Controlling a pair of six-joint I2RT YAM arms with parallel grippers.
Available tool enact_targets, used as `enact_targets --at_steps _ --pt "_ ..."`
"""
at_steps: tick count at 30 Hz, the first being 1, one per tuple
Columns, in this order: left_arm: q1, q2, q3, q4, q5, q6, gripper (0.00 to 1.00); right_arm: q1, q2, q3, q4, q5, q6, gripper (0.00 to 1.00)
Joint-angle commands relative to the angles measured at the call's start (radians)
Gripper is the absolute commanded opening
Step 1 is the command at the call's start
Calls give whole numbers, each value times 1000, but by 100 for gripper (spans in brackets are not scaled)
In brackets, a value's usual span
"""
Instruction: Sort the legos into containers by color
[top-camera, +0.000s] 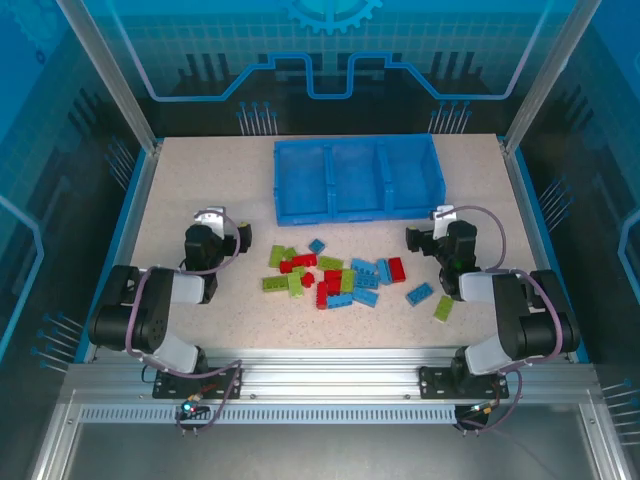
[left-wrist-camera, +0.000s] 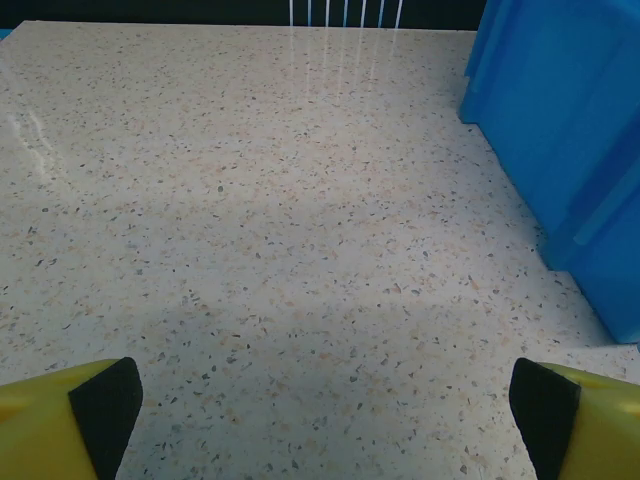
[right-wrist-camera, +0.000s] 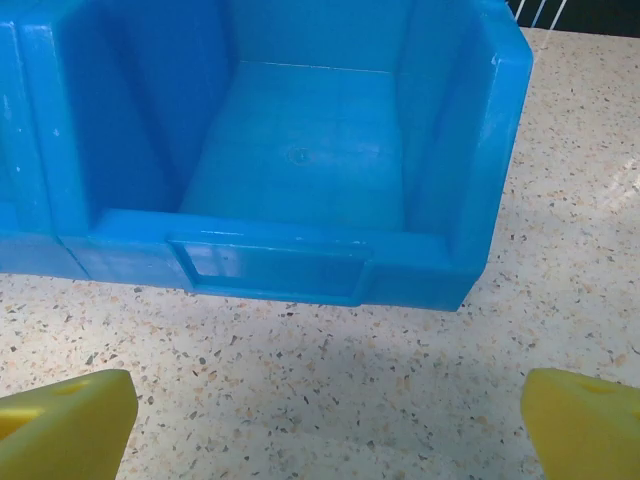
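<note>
well, the left gripper (left-wrist-camera: 325, 405) is standing wide apart with nothing between its yellow fingers, facing bare speckled table (left-wrist-camera: 250, 200) just beside the blue tray (top-camera: 340, 213). the right gripper (right-wrist-camera: 330, 410) is gaping just as wide, holding nothing, and pointing at the tray's right compartment (right-wrist-camera: 300, 160), whose floor is lying bare. the legos (top-camera: 330, 275) are lying in a loose red, green and light blue heap between the arms, near the tray's front wall. a light blue brick (top-camera: 419, 293) and a green brick (top-camera: 443, 307) are sitting apart from the heap, toward the right arm.
</note>
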Motion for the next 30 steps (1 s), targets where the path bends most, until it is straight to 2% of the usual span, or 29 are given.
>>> enact_targets --at_steps 1,23,26,28,30 --pt "0 11 18 34 21 -12 99 -2 10 22 28 -15 -8 100" --pt "1 10 19 29 23 -14 99 -6 10 22 29 -22 -7 100" --pt "2 9 19 29 25 -15 99 -5 -31 89 -124 6 4 100" --pt "1 -23 42 -34 29 -13 99 -11 -73 216 -416 55 57 100" --pt "-1 -101 107 -240 31 -22 99 -13 -91 342 -698 111 125 99"
